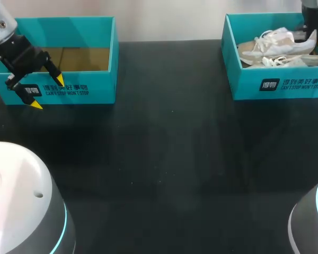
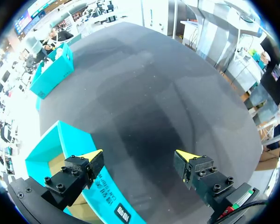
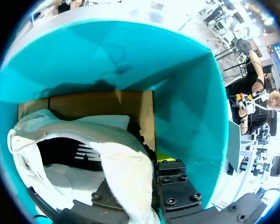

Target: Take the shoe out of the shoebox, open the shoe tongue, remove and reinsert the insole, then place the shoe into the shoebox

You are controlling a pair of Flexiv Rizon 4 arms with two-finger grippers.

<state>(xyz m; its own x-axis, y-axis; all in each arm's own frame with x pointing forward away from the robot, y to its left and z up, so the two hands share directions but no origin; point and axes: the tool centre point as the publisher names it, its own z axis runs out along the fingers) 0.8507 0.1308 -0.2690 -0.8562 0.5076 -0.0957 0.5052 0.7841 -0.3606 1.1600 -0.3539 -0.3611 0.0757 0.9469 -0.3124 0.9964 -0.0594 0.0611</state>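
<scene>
The white lace-up shoe (image 1: pixel 278 46) is gripped at its heel by the right jaws inside the teal shoebox (image 1: pixel 244 84) at the far right corner of the worktop (image 1: pixel 164 159); the left jaws are spread wide, empty.

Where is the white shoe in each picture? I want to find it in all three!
Head view: the shoe lies in the teal shoebox at the far right.
Left wrist view: the shoe is too small to make out; only its shoebox shows, far across the table.
Right wrist view: the shoe is up close, inside the shoebox.
Shared landmark: that teal shoebox.
</scene>
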